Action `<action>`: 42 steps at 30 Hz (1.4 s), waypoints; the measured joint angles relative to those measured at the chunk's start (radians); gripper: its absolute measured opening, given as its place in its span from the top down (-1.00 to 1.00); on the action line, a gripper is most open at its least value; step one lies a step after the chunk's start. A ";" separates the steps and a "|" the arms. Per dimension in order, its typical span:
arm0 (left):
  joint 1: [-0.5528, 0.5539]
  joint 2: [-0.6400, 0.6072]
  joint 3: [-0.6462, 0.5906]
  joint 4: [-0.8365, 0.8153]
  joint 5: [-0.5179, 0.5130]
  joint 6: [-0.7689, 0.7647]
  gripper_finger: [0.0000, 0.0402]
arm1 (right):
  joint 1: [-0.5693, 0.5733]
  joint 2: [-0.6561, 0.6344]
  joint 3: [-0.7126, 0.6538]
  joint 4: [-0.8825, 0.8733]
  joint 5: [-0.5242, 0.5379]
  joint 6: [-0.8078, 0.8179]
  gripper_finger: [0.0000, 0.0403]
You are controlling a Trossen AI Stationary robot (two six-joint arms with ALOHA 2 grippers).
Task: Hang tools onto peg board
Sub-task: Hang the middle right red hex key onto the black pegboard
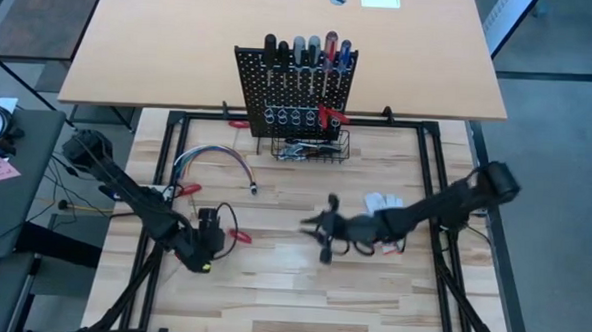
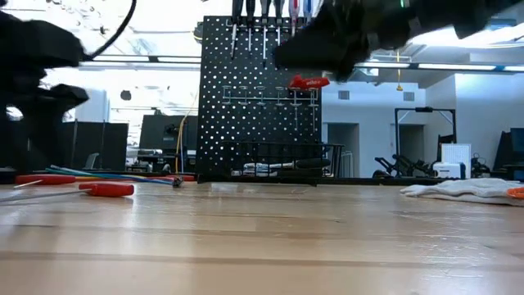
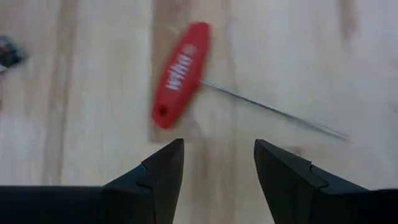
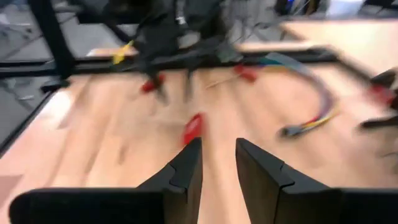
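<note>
Seen from the high view, the black perforated peg board (image 1: 297, 86) stands upright at the table's far middle, screwdriver handles lined along its top, a wire basket (image 1: 312, 147) at its foot. Left gripper (image 1: 213, 225) sits low at the near left, just beside a red T-handled hex driver (image 1: 239, 236) lying flat on the pale wooden table (image 1: 271, 285). Right gripper (image 1: 323, 227) reaches toward table centre, nothing in it. White glove (image 1: 382, 202) lies beside the right arm; bundle of coloured cables (image 1: 211, 160) at far left.

Low view: the driver (image 2: 110, 189) rests flat on the wood at left. Peg board (image 2: 258, 98) behind, one red handle already hung on it.

Left wrist view: fingers spread wide, nothing between them. Red handle (image 3: 180, 74) lies just ahead of the tips, apart from them; thin steel shaft runs off sideways.

Right wrist view: fingers parted, a narrow gap, holding nothing. Picture smeared; red driver (image 4: 193, 127) visible ahead.

Judgement: driver looks light and stiff. Shaft too thin and slick to pinch; take the plastic handle across its narrow width, mid-length, so the tool does not swing.
</note>
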 joint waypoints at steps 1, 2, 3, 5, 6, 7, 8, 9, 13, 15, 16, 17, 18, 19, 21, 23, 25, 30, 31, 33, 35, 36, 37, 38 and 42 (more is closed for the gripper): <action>0.012 -0.001 -0.009 0.020 -0.012 -0.005 0.05 | 0.017 0.046 0.000 0.040 0.000 0.020 0.49; 0.021 -0.001 -0.017 0.036 -0.016 -0.001 0.03 | 0.032 0.088 0.000 0.075 0.000 0.032 0.49; 0.030 -0.001 -0.026 0.046 -0.019 0.017 0.00 | 0.044 0.128 0.004 0.109 0.000 0.039 0.49; 0.048 -0.001 -0.039 0.054 -0.019 0.071 -0.06 | 0.060 0.192 0.023 0.178 -0.002 0.043 0.49; 0.059 0.000 -0.044 0.069 -0.019 0.109 -0.10 | 0.065 0.215 0.034 0.205 -0.002 0.045 0.49; 0.073 0.003 -0.049 0.092 -0.019 0.154 -0.13 | 0.068 0.235 0.046 0.221 -0.001 0.052 0.49; 0.086 0.007 -0.056 0.115 -0.021 0.201 -0.17 | 0.069 0.253 0.062 0.226 -0.001 0.061 0.49; 0.099 0.013 -0.066 0.133 -0.022 0.241 -0.20 | 0.069 0.267 0.076 0.224 -0.001 0.070 0.49; 0.154 0.046 -0.094 0.200 -0.008 0.371 -0.29 | 0.082 0.289 0.121 0.205 -0.005 0.100 0.49; 0.172 0.060 -0.098 0.212 0.009 0.424 -0.29 | 0.092 0.289 0.129 0.208 -0.008 0.103 0.49; 0.178 0.067 -0.098 0.223 0.013 0.441 -0.28 | 0.099 0.289 0.131 0.209 -0.008 0.102 0.49; 0.182 0.071 -0.098 0.237 0.017 0.465 -0.26 | 0.104 0.289 0.131 0.207 -0.009 0.099 0.49; 0.187 0.073 -0.099 0.253 0.031 0.493 -0.23 | 0.106 0.289 0.131 0.206 -0.009 0.090 0.49; 0.194 0.074 -0.100 0.270 0.052 0.521 -0.20 | 0.109 0.289 0.131 0.207 -0.009 0.088 0.49; 0.210 0.076 -0.101 0.299 0.098 0.564 -0.11 | 0.108 0.289 0.131 0.210 -0.009 0.080 0.49; 0.234 0.076 -0.101 0.308 0.145 0.577 -0.01 | 0.106 0.289 0.131 0.208 -0.008 0.080 0.49; 0.266 0.076 -0.101 0.313 0.185 0.580 0.10 | 0.104 0.289 0.131 0.208 -0.008 0.078 0.49; 0.345 0.077 -0.101 0.333 0.282 0.604 0.34 | 0.093 0.289 0.130 0.208 -0.009 0.076 0.49; 0.357 0.077 -0.101 0.341 0.298 0.615 0.37 | 0.093 0.289 0.130 0.208 -0.008 0.076 0.49; 0.377 0.078 -0.101 0.354 0.327 0.640 0.42 | 0.092 0.289 0.130 0.208 -0.008 0.076 0.49; 0.387 0.078 -0.101 0.363 0.336 0.644 0.49 | 0.092 0.289 0.130 0.208 -0.008 0.058 0.49; 0.388 0.078 -0.101 0.367 0.336 0.644 0.53 | 0.093 0.289 0.130 0.208 -0.008 0.048 0.49; 0.389 0.078 -0.101 0.370 0.334 0.644 0.58 | 0.093 0.289 0.130 0.208 -0.008 0.036 0.49; 0.389 0.078 -0.101 0.373 0.330 0.643 0.63 | 0.093 0.287 0.130 0.207 -0.008 0.028 0.49; 0.364 0.081 -0.103 0.410 0.210 0.595 0.66 | 0.093 0.271 0.130 0.208 0.008 0.027 0.49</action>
